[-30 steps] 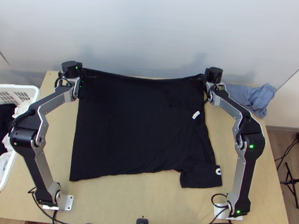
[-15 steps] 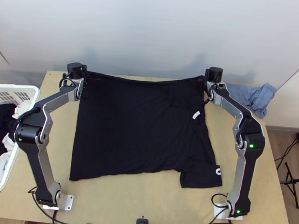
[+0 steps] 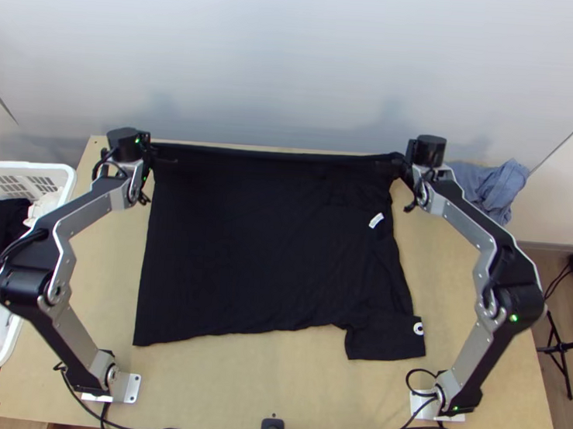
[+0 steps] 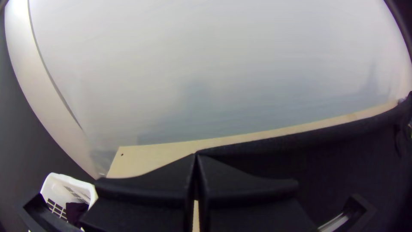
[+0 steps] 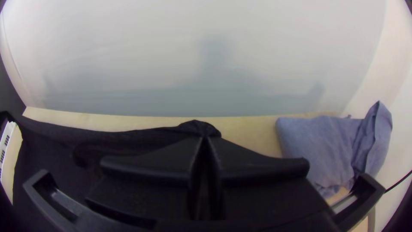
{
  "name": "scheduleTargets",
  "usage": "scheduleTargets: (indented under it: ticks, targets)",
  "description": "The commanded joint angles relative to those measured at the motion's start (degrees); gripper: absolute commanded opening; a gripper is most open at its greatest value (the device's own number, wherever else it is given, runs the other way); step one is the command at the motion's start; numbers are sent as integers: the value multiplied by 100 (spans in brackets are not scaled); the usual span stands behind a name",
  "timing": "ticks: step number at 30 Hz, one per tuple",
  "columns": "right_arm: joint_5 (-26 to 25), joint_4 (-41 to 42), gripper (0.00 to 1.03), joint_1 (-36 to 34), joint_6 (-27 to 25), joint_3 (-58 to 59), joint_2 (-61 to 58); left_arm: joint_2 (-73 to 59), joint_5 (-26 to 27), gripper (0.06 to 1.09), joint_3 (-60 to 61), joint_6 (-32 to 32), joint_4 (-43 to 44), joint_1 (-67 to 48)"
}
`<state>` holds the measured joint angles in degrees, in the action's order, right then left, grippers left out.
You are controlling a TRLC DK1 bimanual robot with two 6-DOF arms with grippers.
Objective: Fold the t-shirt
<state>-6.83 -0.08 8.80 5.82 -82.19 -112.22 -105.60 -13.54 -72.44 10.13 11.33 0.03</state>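
Note:
The black t-shirt [image 3: 261, 244] lies spread over the middle of the table, its far edge pulled straight between the grippers; one sleeve with a round white mark sticks out at the near right. My left gripper [image 3: 162, 160] is at the shirt's far left corner; in the left wrist view the left gripper [image 4: 196, 158] is shut on the dark fabric's edge. At the far right corner is my right gripper [image 3: 390, 166]; in the right wrist view the right gripper [image 5: 206, 139] is shut on a bunched bit of the shirt [image 5: 107, 139].
A white basket [image 3: 15, 338] with dark and white clothes stands at the table's left edge. Crumpled blue cloth [image 3: 490, 188] lies at the far right corner, beyond the right arm. Bare wood [image 3: 237, 382] runs along the near side.
Over the last half second the grippers have moved apart, left one leftward and right one rightward. The shirt's far edge, sagging before, is now nearly straight. Earlier, the left gripper shifted slightly right.

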Motion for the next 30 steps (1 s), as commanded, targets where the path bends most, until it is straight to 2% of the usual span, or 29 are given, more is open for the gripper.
scheduleTargets:
  ticks: [1,19,30]
  targets:
    - [-3,183,3,-10,138,1039,825,708,1,10,978,15,229,-3]
    - [-3,298,3,69,411,3086,2425,1877,1,10,2261,-90,159,-74]
    - [50,306,3,131,411,3746,2688,2378,1,10,3122,50,159,-135]
